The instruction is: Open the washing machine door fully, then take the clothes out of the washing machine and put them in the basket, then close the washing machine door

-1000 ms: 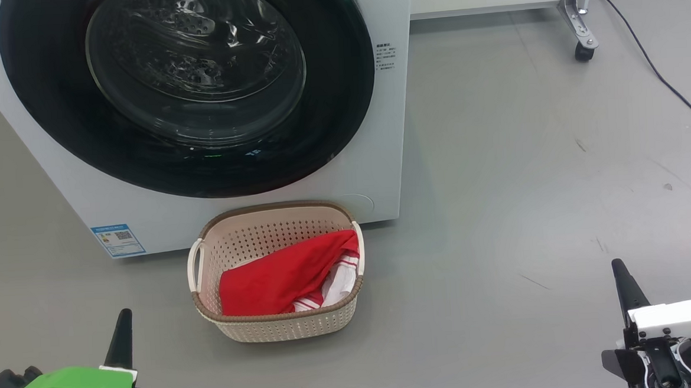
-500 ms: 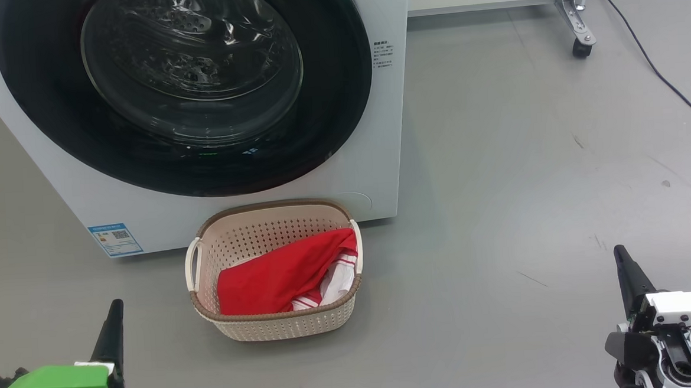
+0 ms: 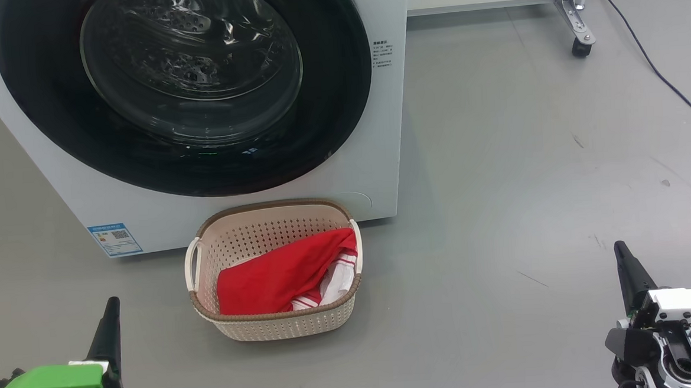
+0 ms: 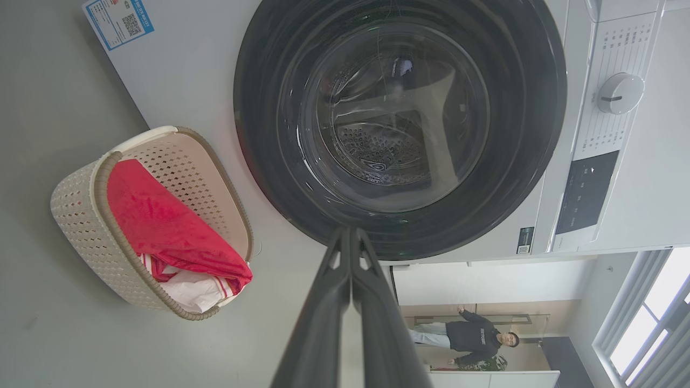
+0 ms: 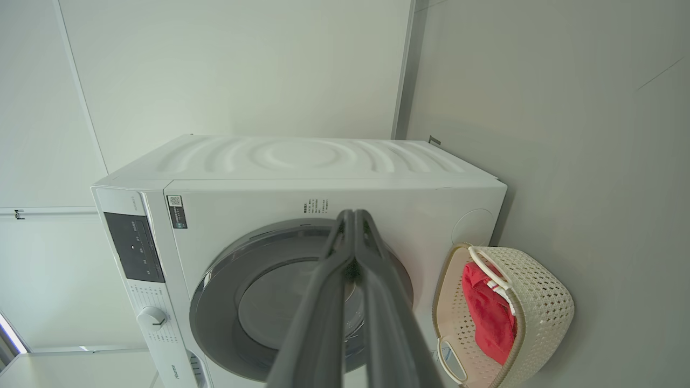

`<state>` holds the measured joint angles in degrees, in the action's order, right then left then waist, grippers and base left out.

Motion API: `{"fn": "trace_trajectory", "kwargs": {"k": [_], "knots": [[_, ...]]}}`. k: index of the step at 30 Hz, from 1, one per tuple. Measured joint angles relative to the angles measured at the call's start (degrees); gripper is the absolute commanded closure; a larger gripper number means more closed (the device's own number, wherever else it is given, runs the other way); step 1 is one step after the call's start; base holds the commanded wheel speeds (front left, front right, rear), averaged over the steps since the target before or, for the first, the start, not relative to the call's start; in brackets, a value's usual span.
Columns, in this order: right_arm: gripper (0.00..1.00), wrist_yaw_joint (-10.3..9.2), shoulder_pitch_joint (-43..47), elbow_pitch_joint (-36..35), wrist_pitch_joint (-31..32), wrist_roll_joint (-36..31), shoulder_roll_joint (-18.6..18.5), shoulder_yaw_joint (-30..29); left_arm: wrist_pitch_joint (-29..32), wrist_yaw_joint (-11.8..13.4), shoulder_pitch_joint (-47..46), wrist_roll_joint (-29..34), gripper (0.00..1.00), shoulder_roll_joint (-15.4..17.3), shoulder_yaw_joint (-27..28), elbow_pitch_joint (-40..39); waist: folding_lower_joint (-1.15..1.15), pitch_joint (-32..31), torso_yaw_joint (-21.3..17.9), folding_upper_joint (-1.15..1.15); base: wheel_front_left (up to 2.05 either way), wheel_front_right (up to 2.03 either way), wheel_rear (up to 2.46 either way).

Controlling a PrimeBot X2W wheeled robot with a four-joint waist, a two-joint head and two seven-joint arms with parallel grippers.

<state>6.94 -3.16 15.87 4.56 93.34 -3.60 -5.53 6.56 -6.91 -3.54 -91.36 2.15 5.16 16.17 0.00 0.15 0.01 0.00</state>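
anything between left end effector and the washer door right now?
Nothing visible. In the left wrist view the shut left end effector points at the closed washing machine door across open space; the basket sits off to one side.

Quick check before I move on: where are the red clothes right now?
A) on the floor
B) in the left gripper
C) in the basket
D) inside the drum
C: the clothes lie inside the basket, which stands right in front of the washing machine.
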Motion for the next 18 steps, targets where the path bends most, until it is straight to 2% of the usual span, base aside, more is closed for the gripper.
{"fn": "trace_trajectory", "kwargs": {"k": [18], "knots": [[1.0, 0.0, -0.01, 0.2, 0.01, 0.0, 0.01, -0.05, 0.0, -0.01, 0.0, 0.0, 1.0, -0.01, -0.01, -0.1, 0.0, 0.0, -0.01, 0.0, 0.0, 0.0, 0.0]]}}
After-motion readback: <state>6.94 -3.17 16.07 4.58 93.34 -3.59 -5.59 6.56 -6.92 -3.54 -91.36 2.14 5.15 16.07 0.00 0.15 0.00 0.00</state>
